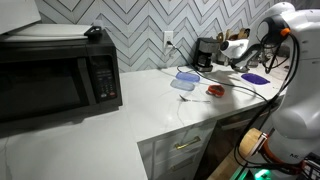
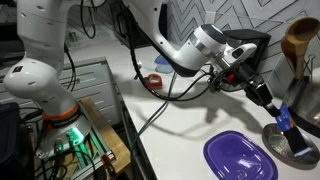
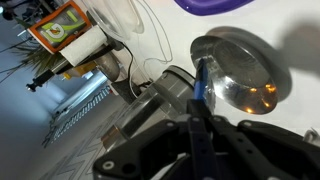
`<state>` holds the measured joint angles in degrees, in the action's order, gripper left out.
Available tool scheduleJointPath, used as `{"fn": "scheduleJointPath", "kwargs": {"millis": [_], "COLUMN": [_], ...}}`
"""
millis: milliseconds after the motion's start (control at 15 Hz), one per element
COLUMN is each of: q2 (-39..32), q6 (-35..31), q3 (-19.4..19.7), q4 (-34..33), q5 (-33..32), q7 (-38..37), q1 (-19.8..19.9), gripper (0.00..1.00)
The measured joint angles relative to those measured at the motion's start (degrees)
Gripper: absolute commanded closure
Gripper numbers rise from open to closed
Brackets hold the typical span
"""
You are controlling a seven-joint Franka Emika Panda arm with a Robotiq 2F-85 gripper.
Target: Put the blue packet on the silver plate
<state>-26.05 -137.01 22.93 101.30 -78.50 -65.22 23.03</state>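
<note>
while my gripper (image 2: pixel 277 108) pinches the blue packet (image 2: pixel 285 123) at a tilt over the silver plate (image 3: pixel 245 60), release worries me. dropped like this, it could topple past the rim.

The silver plate (image 3: pixel 235 75) is shiny metal, bright like a mirror. The blue packet (image 3: pixel 199 85) looks smooth and a bit glossy. The purple dish (image 2: pixel 240 157) looks like smooth, shiny plastic. The gripper (image 3: pixel 197 130) is dull black. The white counter (image 1: pixel 150 100) is smooth and a little shiny. The wall tiles (image 1: pixel 130 30) gleam. The microwave (image 1: pixel 50 80) has a dark, glossy door.
</note>
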Motion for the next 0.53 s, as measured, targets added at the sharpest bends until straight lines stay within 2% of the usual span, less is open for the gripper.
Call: {"fn": "scheduleJointPath", "kwargs": {"millis": [333,400,467,533], "q2": [-3.7,-4.2,-4.6,-4.9], "q6": [-3.1,-3.5,-3.8,-4.1], "q3": [-0.1,-0.1,-0.1,-0.2], "q4": [-1.8,-2.1,-2.3,-2.5], "q5": [-1.5,-1.6,-1.8,-1.8], "q7": [0.0,0.0,0.0,0.0], "q1": [1.5,1.7,1.8,1.9], "gripper": [1.0,0.73,0.73,0.66]}}
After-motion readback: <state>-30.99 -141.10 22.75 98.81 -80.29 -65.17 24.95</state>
